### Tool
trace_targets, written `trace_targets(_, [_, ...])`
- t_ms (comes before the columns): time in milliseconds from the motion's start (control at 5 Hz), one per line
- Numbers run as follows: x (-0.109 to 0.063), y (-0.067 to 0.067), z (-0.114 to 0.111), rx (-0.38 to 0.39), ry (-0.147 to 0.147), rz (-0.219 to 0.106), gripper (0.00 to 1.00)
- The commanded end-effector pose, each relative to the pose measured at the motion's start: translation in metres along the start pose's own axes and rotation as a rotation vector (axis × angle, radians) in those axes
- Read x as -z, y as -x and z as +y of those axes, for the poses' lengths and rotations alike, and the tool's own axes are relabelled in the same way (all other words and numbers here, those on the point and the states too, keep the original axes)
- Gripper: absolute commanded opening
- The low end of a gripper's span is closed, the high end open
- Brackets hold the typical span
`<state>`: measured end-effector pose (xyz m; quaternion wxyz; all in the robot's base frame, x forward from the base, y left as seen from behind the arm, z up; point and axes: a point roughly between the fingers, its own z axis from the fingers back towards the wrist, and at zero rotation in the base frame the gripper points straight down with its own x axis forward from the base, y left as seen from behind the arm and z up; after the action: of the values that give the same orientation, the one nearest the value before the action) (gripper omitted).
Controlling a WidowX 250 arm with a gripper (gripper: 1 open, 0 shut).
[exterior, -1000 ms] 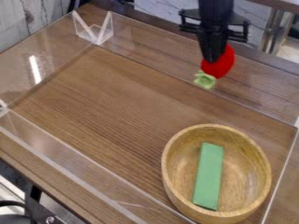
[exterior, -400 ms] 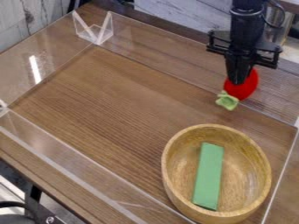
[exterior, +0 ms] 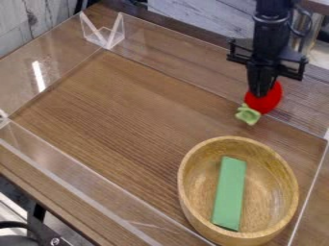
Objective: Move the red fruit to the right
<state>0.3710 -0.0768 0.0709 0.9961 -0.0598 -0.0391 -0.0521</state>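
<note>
Clear stand (exterior: 103, 31) at back left, well out of play. Table (exterior: 115, 106) bare through the middle. Bowl (exterior: 184, 179) at front right, green bar (exterior: 230, 192) flat inside.

Behind the bowl, near the right wall: gripper (exterior: 265, 83) points straight down, jaws closed tight on the fruit (exterior: 266, 96). Leafy cap hangs low, at or just off the wood; can't tell which.

Reads as the carrying step. The next move calls for keeping the jaws closed and carrying the fruit on toward the front, toward the bowl.

Red fruit (exterior: 265, 94) farther right, lower.
</note>
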Motion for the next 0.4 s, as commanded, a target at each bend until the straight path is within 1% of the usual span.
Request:
trace_targets(0, [-0.0041, -0.0004, 0.0043, 0.002, 0.000, -0.035, 0.00])
trace_targets(200, [-0.0002, -0.0004, 0.0053, 0.021, -0.002, -0.023, 0.00])
